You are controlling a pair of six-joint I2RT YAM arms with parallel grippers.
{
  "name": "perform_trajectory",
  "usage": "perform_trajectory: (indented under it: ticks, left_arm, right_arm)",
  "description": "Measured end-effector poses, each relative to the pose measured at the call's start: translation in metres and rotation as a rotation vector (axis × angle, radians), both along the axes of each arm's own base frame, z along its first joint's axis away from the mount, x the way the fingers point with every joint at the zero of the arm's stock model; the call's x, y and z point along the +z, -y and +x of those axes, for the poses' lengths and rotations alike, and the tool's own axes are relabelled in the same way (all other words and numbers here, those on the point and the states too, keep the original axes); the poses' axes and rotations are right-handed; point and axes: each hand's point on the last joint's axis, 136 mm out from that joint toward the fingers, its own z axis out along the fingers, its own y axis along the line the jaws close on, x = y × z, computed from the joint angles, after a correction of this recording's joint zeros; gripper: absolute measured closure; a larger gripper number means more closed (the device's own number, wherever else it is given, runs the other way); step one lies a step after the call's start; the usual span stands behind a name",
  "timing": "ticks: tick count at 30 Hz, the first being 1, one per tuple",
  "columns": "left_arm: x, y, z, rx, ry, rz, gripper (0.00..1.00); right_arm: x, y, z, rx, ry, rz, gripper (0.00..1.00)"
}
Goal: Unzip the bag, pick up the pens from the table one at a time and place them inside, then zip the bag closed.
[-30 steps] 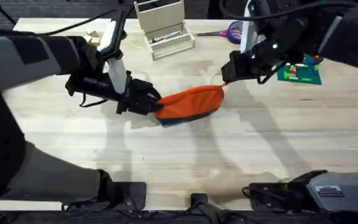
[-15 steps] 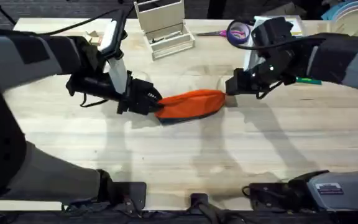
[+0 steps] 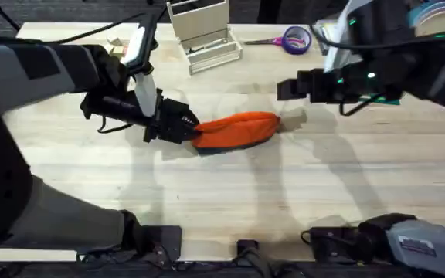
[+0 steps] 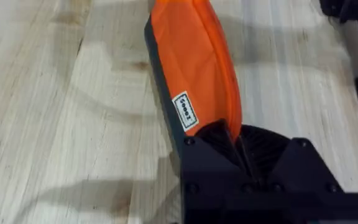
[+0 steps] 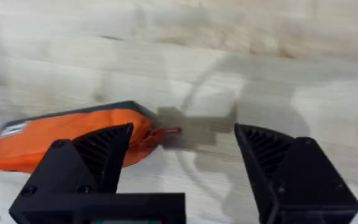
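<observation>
A: How is the bag (image 3: pixel 236 130) placed on the table (image 3: pixel 230 193)?

B: It lies flat near the table's middle, its zip seemingly drawn shut. One end is clamped in the left pincer (image 3: pixel 192 130), likely so the fabric is anchored against a pull on the zip.

A: And the right pincer (image 3: pixel 285 88)?

B: It is held above the bag's far end with fingers spread apart and nothing between them. The small zip tab (image 5: pixel 168 131) lies free just beside the bag.
</observation>
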Motion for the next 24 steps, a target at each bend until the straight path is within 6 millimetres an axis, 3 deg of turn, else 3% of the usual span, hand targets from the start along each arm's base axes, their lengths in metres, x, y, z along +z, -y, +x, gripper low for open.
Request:
perform_trajectory:
  ticks: [6, 11, 12, 17, 18, 24]
  left_arm:
    - [0.000, 0.000, 0.000, -0.001, 0.000, 0.003, 0.956]
    - [-0.001, 0.000, 0.000, -0.001, 0.001, 0.005, 0.956]
    - [-0.001, 0.000, 0.000, -0.002, 0.003, 0.005, 0.919]
    - [0.001, 0.000, 0.000, 0.001, 0.001, -0.006, 0.152]
    - [0.001, 0.000, 0.000, 0.004, -0.003, -0.008, 0.044]
    - [0.002, 0.001, 0.001, 0.004, 0.004, -0.011, 0.008]
  right_arm:
    - [0.044, -0.005, -0.021, 0.051, 0.100, 0.010, 0.004]
    - [0.056, -0.007, -0.042, 0.084, 0.103, 0.008, 0.004]
    - [0.057, -0.007, -0.044, 0.085, 0.103, 0.007, 0.004]
    - [0.064, -0.005, -0.052, 0.086, 0.115, 0.010, 0.004]
    - [0.066, -0.005, -0.053, 0.086, 0.122, 0.012, 0.004]
    - [0.076, -0.001, -0.066, 0.106, 0.146, 0.005, 0.004]
